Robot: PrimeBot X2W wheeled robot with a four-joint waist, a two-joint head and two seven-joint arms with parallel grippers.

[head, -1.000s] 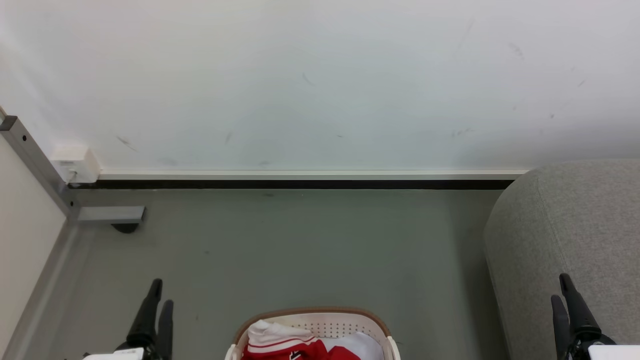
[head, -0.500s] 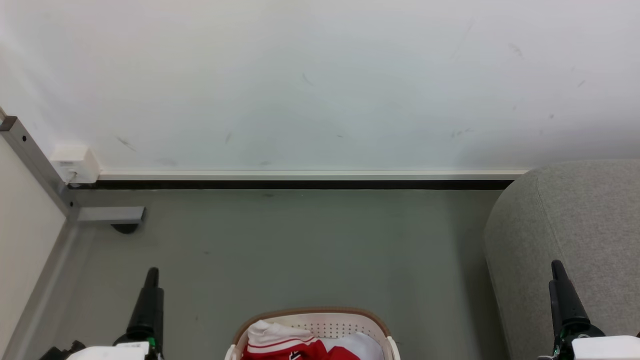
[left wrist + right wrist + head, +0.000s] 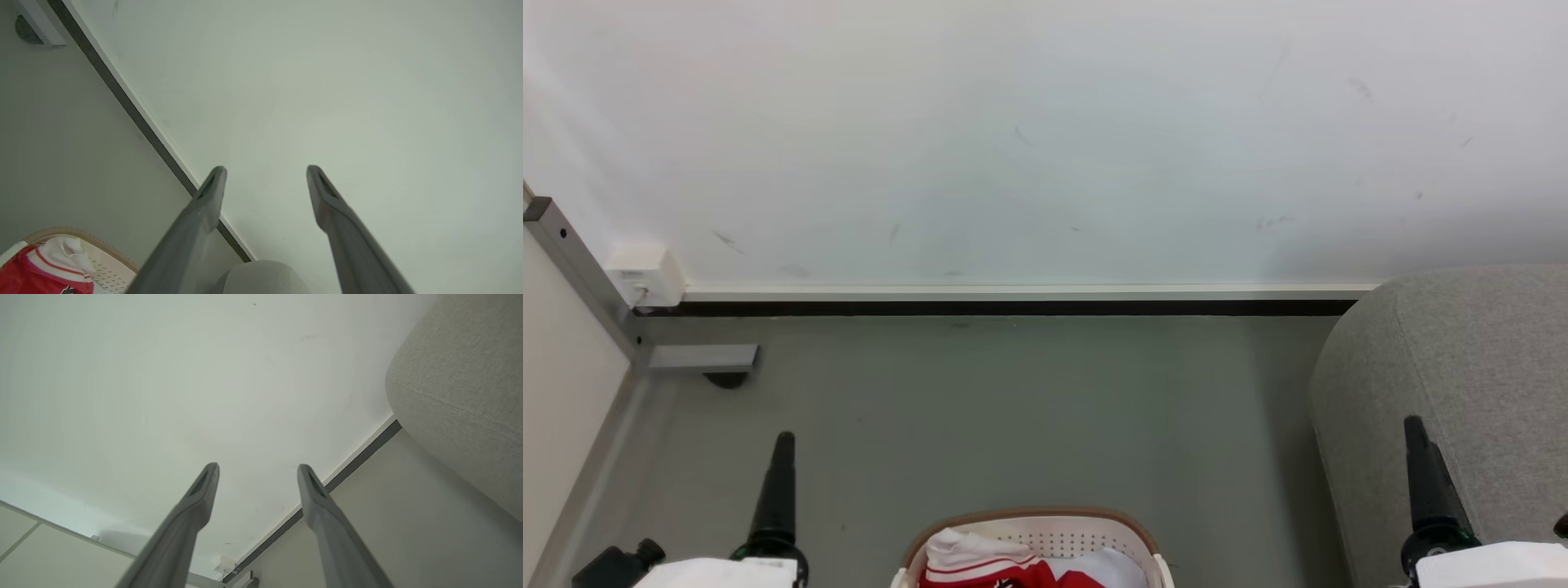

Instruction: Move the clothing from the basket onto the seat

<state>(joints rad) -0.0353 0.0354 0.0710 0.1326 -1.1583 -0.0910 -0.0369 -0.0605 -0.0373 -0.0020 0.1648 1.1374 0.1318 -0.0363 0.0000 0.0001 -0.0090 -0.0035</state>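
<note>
The white perforated basket (image 3: 1029, 517) with a brown rim stands on the floor at the bottom centre of the head view. In it lies the red clothing (image 3: 1013, 578) with white red-striped trim, beside a pale bluish-white cloth (image 3: 1112, 563). The grey sofa seat (image 3: 1462, 367) rises at the right. My left gripper (image 3: 783, 445) hangs left of the basket, seen edge-on. My right gripper (image 3: 1414, 426) hangs in front of the sofa's side. In the wrist views the left gripper (image 3: 265, 169) and the right gripper (image 3: 258, 467) are both open and hold nothing. The left wrist view also catches the basket (image 3: 104, 250) and the clothing (image 3: 24, 275).
A white wall with a dark baseboard (image 3: 1013, 308) closes the far side. A white socket box (image 3: 645, 273) and a grey metal frame foot (image 3: 698, 358) sit at the left, next to a pale panel (image 3: 556, 384). Grey floor (image 3: 1029, 408) stretches between basket and wall.
Both grippers have turned edge-on and reached a little further up the head view; the right one has drifted left. The whole head picture has shifted slightly downward, so the camera moved.
</note>
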